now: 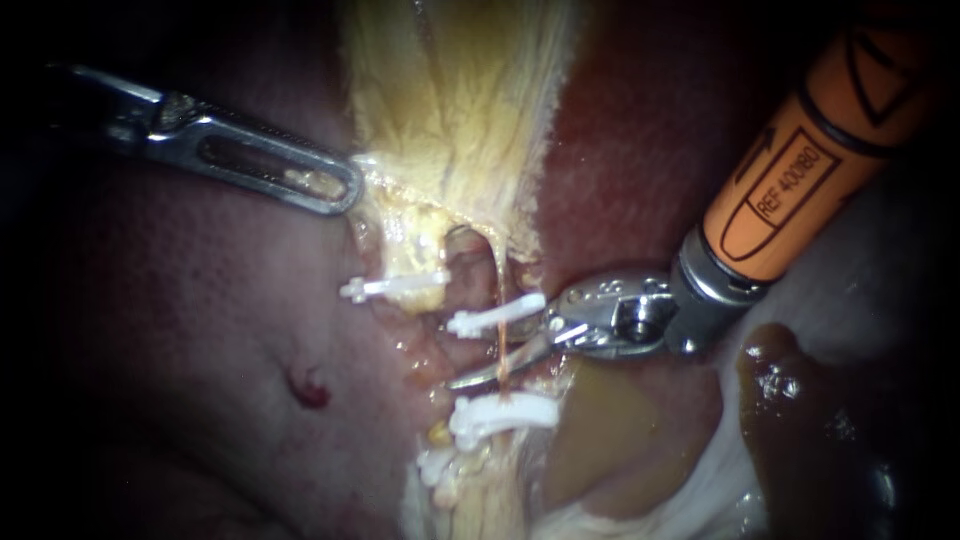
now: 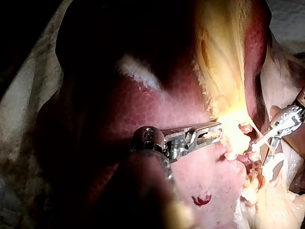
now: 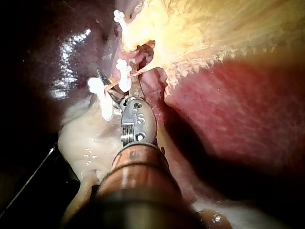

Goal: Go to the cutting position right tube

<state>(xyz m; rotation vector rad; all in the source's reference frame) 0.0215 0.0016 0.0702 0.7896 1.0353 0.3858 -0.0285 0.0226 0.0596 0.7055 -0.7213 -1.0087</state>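
The right tube (image 1: 500,345) is a thin orange strand running down from the yellow gallbladder (image 1: 460,100). It crosses between an upper white clip (image 1: 495,318) and a lower white clip (image 1: 500,415). My right instrument (image 1: 497,352) comes in on an orange shaft, its blades open; the long lower blade lies across the tube between those clips. In the right wrist view the blades (image 3: 114,88) reach the strand (image 3: 140,70). The left tube carries a clip (image 1: 395,287). My left instrument (image 1: 345,185) is shut on the gallbladder's edge, also seen as slotted jaws (image 2: 212,131).
Liver (image 1: 200,330) fills the left side, with a small red bleeding spot (image 1: 310,392). Brownish fluid (image 1: 610,430) pools below the right instrument's wrist (image 1: 625,318). A dark glossy lump (image 1: 790,400) lies at the lower right, beside pale tissue.
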